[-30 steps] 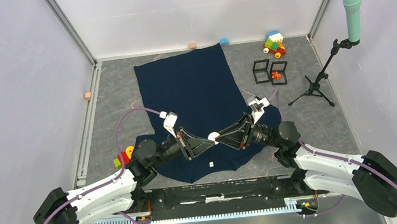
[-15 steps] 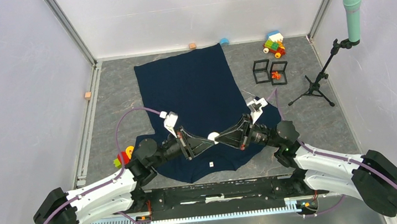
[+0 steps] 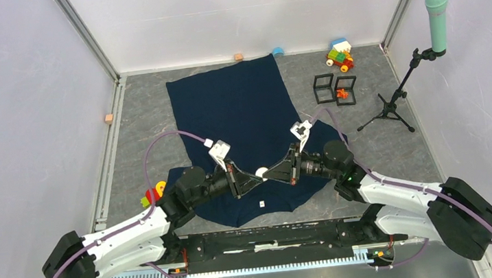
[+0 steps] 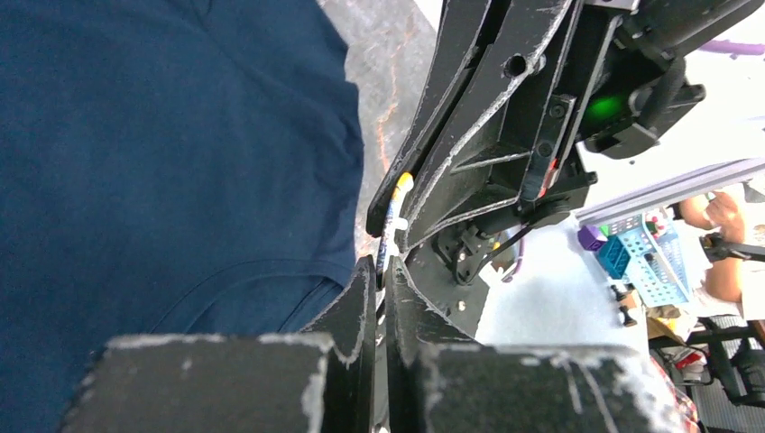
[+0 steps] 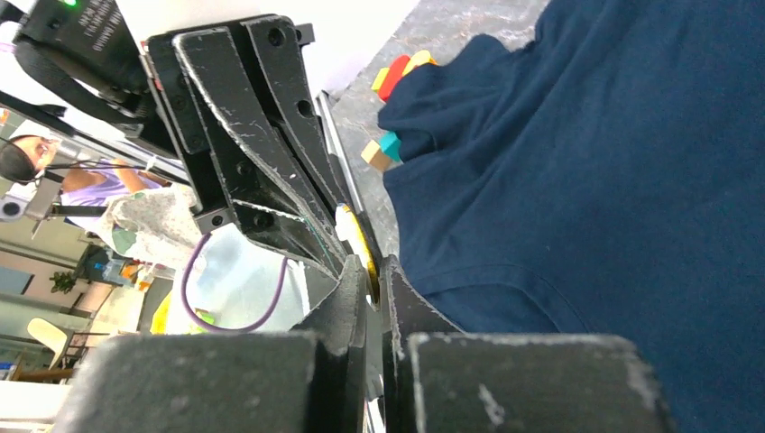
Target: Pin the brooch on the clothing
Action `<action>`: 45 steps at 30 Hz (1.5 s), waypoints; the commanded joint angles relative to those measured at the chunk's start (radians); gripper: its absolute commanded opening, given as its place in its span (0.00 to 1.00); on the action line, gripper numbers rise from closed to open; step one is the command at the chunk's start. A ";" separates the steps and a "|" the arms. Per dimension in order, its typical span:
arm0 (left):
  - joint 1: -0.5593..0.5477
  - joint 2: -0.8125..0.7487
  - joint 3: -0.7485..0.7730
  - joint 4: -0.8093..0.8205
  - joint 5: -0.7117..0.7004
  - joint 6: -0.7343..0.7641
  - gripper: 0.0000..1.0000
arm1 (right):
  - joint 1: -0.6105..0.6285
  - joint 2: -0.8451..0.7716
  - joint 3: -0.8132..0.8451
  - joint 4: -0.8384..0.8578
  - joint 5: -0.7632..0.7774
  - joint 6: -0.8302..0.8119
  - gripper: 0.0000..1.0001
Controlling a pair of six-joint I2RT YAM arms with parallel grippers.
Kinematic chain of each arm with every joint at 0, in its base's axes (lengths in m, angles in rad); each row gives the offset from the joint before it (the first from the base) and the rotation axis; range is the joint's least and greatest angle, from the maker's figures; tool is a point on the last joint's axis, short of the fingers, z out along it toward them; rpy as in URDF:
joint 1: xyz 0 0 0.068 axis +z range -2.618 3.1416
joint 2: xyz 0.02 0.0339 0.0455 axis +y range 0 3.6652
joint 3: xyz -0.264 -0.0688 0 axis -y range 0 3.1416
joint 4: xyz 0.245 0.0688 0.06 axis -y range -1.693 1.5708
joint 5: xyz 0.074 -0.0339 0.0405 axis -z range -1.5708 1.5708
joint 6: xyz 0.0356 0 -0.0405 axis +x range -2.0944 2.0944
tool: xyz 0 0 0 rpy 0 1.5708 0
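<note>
Brooch (image 3: 261,172): small white disc, yellow rim; L claw (image 3: 255,177) & R claw (image 3: 269,174) tight on it

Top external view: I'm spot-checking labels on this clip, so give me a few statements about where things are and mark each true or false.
1. The shirt lies spread out on the table. True.
2. The left gripper and the right gripper meet tip to tip above the shirt's near end. True.
3. The brooch is pinned near the shirt's far edge. False: it sits between the two grippers' tips, both shut on it.
4. The microphone stand stands left of the shirt. False: it stands to the right.
5. The right gripper is wide open. False: its jaws are shut.
</note>
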State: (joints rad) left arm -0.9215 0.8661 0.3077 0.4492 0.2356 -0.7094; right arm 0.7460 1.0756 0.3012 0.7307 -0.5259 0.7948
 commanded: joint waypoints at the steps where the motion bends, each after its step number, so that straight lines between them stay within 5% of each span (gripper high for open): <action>1: -0.067 0.014 0.121 0.131 0.174 0.051 0.02 | 0.010 0.059 0.041 -0.152 0.123 -0.067 0.00; 6: -0.075 0.020 0.108 0.130 0.114 0.033 0.02 | 0.010 0.056 0.029 -0.113 0.096 -0.074 0.02; 15: -0.071 -0.036 0.048 -0.185 -0.282 -0.103 0.02 | 0.010 -0.188 0.034 -0.226 0.161 -0.223 0.41; 18: -0.069 -0.017 0.047 -0.226 -0.310 -0.140 0.02 | 0.010 -0.291 0.044 -0.346 0.256 -0.306 0.59; 22: -0.069 0.029 0.059 -0.227 -0.309 -0.157 0.02 | 0.009 -0.389 0.058 -0.526 0.437 -0.378 0.68; 29: -0.068 0.128 0.107 -0.236 -0.296 -0.159 0.02 | 0.012 -0.306 0.098 -0.795 0.651 -0.418 0.63; 45: -0.056 0.229 0.149 -0.269 -0.325 -0.117 0.02 | 0.175 0.220 0.276 -0.739 0.859 -0.470 0.49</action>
State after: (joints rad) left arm -0.9836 1.0889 0.4160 0.1780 -0.0521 -0.8406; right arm 0.9123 1.2259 0.4946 -0.0441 0.2535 0.3599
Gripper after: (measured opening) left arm 0.044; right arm 0.492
